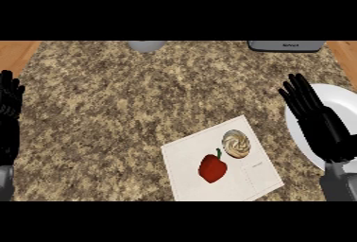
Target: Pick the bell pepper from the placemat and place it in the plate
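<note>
Fingers straight on both: right hand [322, 127] over plate [340, 97], left hand [8, 113] resting at the counter's edge.

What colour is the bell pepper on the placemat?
Red, with a green stem; the bell pepper shows in the head view.

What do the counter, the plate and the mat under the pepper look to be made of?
Counter: speckled brown stone, probably granite. Plate: smooth, glossy white, likely ceramic. Mat: flat, matte off-white, perhaps cloth or paper; hard to tell.
</note>
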Controlling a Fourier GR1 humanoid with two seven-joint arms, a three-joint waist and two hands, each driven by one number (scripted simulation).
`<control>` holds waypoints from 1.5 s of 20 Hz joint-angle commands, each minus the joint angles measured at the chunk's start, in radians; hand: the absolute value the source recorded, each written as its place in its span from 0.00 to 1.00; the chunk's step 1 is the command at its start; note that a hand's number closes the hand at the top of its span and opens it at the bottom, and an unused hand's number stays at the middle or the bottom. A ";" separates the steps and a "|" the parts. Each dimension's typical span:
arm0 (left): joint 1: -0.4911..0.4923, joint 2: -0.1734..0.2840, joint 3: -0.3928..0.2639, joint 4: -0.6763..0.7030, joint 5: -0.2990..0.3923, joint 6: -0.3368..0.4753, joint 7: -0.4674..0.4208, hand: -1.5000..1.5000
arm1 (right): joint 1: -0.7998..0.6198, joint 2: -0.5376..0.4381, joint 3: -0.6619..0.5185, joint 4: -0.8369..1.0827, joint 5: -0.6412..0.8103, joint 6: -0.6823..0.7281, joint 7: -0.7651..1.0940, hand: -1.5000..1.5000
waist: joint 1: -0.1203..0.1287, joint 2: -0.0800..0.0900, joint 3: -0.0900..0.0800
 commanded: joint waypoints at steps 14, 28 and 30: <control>-0.044 -0.149 -0.125 0.194 0.074 -0.162 0.094 0.50 | 0.416 0.199 0.164 -0.142 0.601 -0.595 -0.286 0.00 | -0.063 0.029 0.002; -0.095 -0.174 -0.069 0.253 0.041 -0.258 0.083 0.50 | 0.446 0.128 0.410 -0.372 1.124 -0.531 0.315 0.00 | -0.025 0.028 0.002; -0.063 -0.182 -0.066 0.249 0.048 -0.271 0.062 0.50 | 0.424 0.139 0.442 -0.347 1.168 -0.478 0.385 0.00 | -0.022 0.029 0.001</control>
